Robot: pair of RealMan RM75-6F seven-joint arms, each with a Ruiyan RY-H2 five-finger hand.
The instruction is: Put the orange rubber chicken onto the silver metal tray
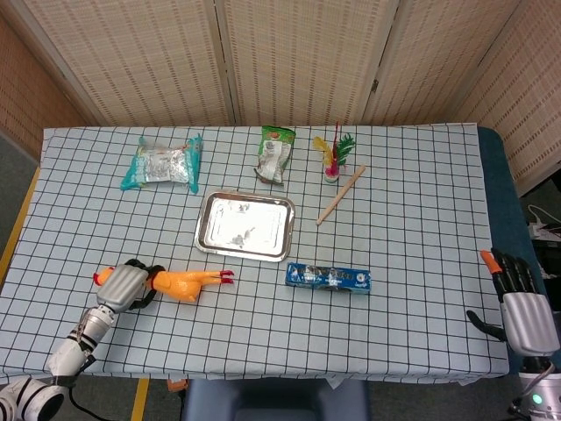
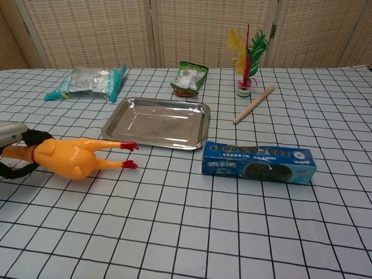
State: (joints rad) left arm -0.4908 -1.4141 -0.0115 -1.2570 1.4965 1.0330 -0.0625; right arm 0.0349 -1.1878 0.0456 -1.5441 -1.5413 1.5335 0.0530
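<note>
The orange rubber chicken [image 1: 182, 282] [image 2: 67, 158] lies near the table's front left, its red feet pointing right toward the silver metal tray [image 1: 244, 225] [image 2: 157, 121]. My left hand [image 1: 127, 288] [image 2: 17, 148] grips the chicken at its neck end, with dark fingers wrapped around it. The tray holds nothing and sits just beyond and to the right of the chicken's feet. My right hand [image 1: 523, 307] hovers by the table's right front corner with its fingers spread and nothing in them; the chest view does not show it.
A blue biscuit box [image 1: 329, 277] [image 2: 258, 162] lies right of the chicken. Behind the tray are a silver-teal snack bag [image 1: 162, 164], a green packet [image 1: 275, 153], a feather shuttlecock [image 1: 332, 158] and a wooden stick [image 1: 340, 194].
</note>
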